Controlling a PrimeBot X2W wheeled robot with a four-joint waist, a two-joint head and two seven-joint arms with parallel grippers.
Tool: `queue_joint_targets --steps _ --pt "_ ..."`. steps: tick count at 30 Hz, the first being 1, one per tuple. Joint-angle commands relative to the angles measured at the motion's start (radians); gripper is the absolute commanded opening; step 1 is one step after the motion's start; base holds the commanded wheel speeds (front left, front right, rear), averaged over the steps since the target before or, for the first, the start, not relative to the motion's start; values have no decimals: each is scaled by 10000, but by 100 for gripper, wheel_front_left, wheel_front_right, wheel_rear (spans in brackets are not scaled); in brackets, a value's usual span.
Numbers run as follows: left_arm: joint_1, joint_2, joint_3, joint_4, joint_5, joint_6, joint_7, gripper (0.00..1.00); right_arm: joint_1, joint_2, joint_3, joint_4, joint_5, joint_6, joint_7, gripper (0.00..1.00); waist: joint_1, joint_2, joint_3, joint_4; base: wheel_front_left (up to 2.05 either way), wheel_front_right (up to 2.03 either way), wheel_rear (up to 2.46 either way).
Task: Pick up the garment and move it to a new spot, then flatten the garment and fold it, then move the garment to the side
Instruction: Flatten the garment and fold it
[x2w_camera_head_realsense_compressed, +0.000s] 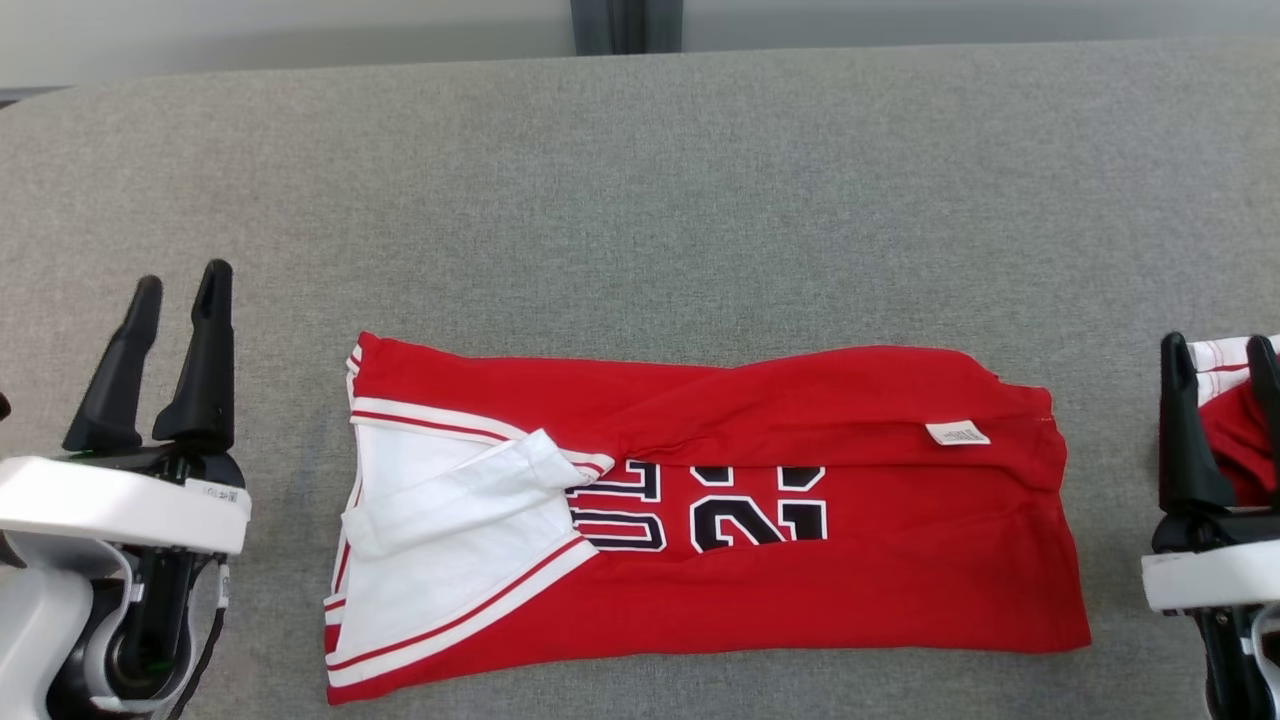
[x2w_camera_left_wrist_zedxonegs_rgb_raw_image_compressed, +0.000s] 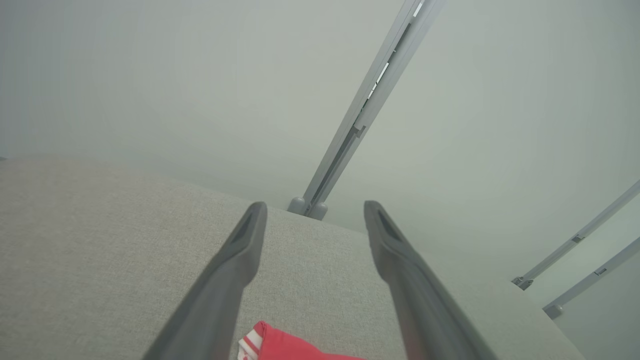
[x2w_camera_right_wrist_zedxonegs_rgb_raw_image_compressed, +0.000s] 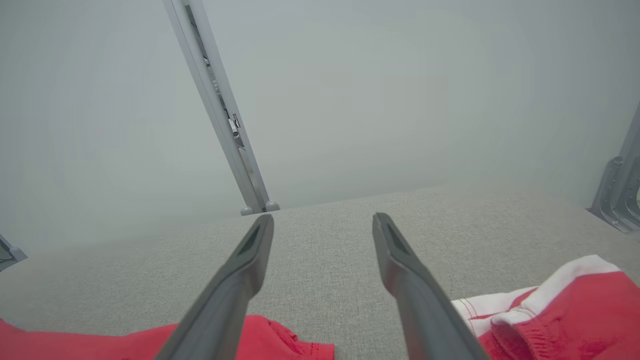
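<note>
Saw the garment (x2w_camera_head_realsense_compressed: 800, 590) folded into a long red band, flat on the middle of the grey padded table (x2w_camera_head_realsense_compressed: 640, 200). Found the left gripper (x2w_camera_head_realsense_compressed: 182, 275) and right gripper (x2w_camera_head_realsense_compressed: 1217, 341) spread wide and empty, one beyond each end. Noted red-and-white cloth (x2w_camera_right_wrist_zedxonegs_rgb_raw_image_compressed: 575, 310) beside the right fingers, possibly another garment.

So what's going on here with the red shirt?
It's a folding job, partway through. A red basketball jersey with white trim lies on a grey fabric-covered table, folded into a long band, with nothing holding it. The robot's left gripper and right gripper sit open at either end. Another red and white garment lies by the right gripper.
</note>
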Motion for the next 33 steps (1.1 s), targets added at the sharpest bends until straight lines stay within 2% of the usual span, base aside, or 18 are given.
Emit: queue_joint_targets --steps 1,5,8,17,23,30,33 --pt "0 -135 150 43 249 58 -25 100 -135 32 7 14 -41 -1 -41 100 0 0 -84 -14 0 0 0" --pt "28 -1387 1203 157 1741 107 -27 100 -467 211 268 135 -374 -1 -153 100 0 0 -286 -39 0 0 0" --pt "182 -2097 1685 288 2843 -76 -28 100 -619 314 378 297 -566 -1 -204 100 0 0 -409 -38 0 0 0" --pt "1221 -3490 2332 694 6126 -1011 -28 100 -352 382 876 928 -1520 -1 -371 100 0 0 -893 65 0 0 0" --pt "1800 -4206 2714 1286 7382 -1649 -30 100 106 522 950 1267 -1894 -1 -562 100 0 0 -1287 120 0 0 0" --pt "2164 -4532 2996 2130 8150 -2224 -29 100 618 608 799 1478 -2035 -1 -601 100 0 0 -1673 54 0 0 0" --pt "2165 -4586 3083 2302 8262 -2331 -31 100 758 619 730 1468 -2023 -1 -583 100 0 0 -1733 37 0 0 0"
